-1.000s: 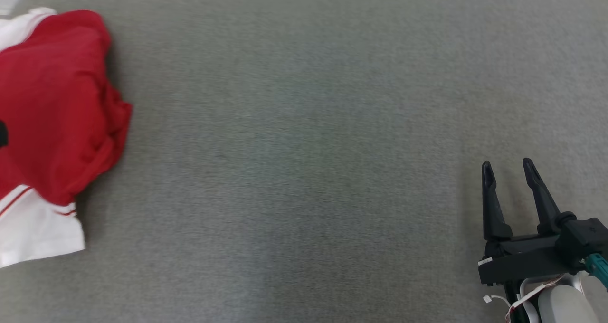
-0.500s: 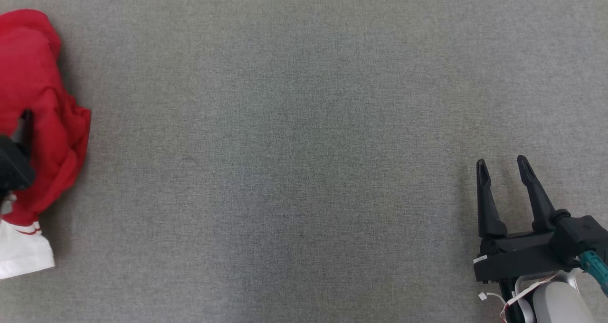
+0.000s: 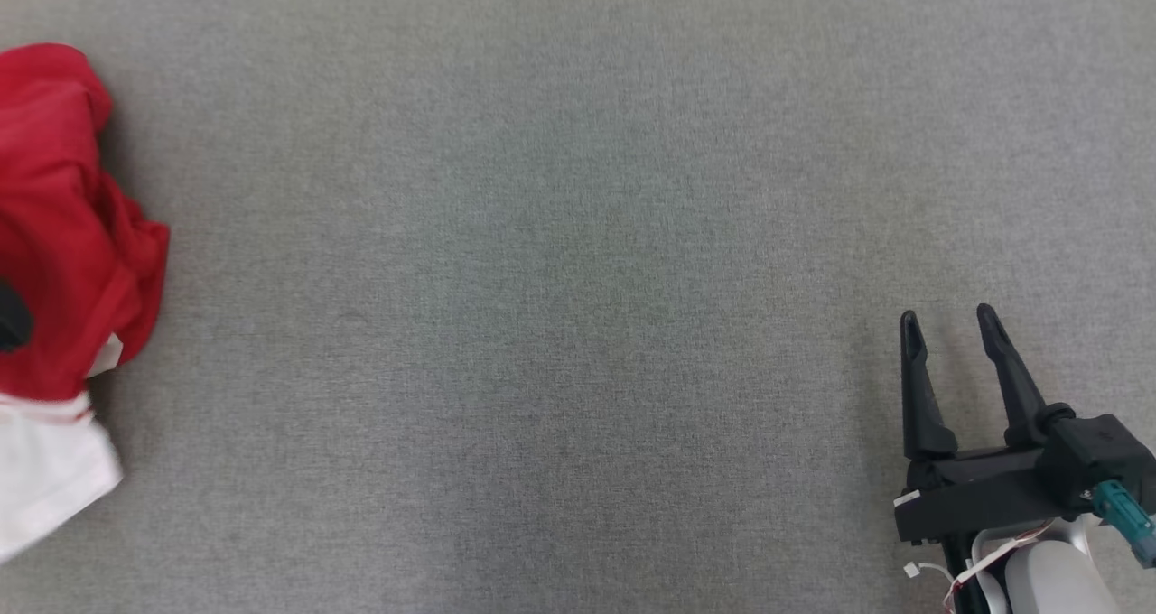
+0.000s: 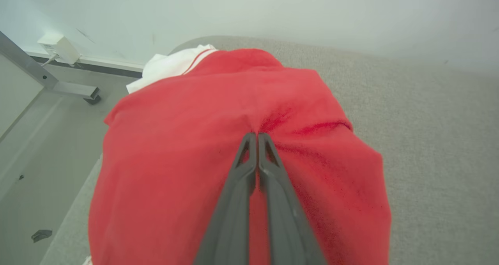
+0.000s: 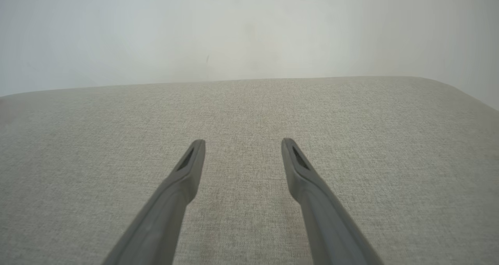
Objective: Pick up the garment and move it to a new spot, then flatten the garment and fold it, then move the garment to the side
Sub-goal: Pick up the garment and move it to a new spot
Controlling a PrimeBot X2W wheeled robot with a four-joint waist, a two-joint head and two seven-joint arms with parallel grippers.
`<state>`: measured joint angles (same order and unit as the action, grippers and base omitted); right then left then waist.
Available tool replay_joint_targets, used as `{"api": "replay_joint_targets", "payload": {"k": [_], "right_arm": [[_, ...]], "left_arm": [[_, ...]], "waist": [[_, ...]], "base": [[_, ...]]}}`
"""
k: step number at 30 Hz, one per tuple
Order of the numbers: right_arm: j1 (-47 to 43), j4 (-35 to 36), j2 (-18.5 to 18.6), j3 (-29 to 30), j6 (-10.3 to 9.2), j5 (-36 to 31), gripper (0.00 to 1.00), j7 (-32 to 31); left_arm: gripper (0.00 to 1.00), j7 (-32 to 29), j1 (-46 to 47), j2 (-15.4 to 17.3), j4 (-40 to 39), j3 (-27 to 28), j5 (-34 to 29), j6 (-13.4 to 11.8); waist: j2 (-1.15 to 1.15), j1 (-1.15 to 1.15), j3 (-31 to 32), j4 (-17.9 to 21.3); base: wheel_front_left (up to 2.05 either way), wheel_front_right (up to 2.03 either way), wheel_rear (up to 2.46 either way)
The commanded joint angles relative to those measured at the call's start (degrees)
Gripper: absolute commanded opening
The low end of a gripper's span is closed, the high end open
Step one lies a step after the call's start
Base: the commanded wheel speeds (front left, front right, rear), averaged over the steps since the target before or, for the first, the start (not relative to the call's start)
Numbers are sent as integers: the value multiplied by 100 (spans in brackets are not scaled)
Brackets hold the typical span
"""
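Grey fabric bench, pale wall behind, floor off the left edge in left wrist view. Garment bunched at far left of bench, close to that edge: red body, white sleeve with red stripes poking out. Left claw fingers together, pinched on a pucker of red cloth near top of the heap. Right claw fingers apart, holding nothing, over bare bench at lower right, well apart from garment.

Handling, as judged: soft, light, limp knit; likely to drape and trail when lifted, no stiffness to rely on. Mid-panel pinch probably catching one layer only, so risk of slipping out or unrolling on the way. Good enough for the move to a new spot. For flattening, better holds likely at seams: shoulder, hem corner, striped cuff. Thicker there, less slip.
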<state>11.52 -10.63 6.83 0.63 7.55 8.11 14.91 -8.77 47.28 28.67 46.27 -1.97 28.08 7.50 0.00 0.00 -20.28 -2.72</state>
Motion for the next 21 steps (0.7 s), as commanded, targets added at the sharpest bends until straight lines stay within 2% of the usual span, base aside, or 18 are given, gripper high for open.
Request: {"api": "replay_joint_targets", "payload": {"k": [1,8,11,16,21], "right_arm": [[-31,-16,-24,-3,-12,23,100,27],[-107,-155,-127,-93,-12,78,100,33],[-132,-187,-203,-117,-12,108,100,34],[-147,-207,-273,-139,-12,172,100,35],[-164,-219,-341,-174,-12,247,100,28]], "left_arm": [[0,126,87,48,-39,16,-38,-34],[0,986,449,190,-468,-76,-288,-40],[0,1196,758,169,-1020,-202,-434,-51],[0,1018,1159,1,-1974,-435,-499,-53],[0,667,1390,-237,-2868,-736,-498,-71]], "waist": [[0,0,88,-37],[0,0,497,-121],[0,0,720,-90],[0,0,878,138],[0,0,957,589]], "base": [[0,0,0],[0,0,0],[0,0,0],[0,0,0],[0,0,0]]}}
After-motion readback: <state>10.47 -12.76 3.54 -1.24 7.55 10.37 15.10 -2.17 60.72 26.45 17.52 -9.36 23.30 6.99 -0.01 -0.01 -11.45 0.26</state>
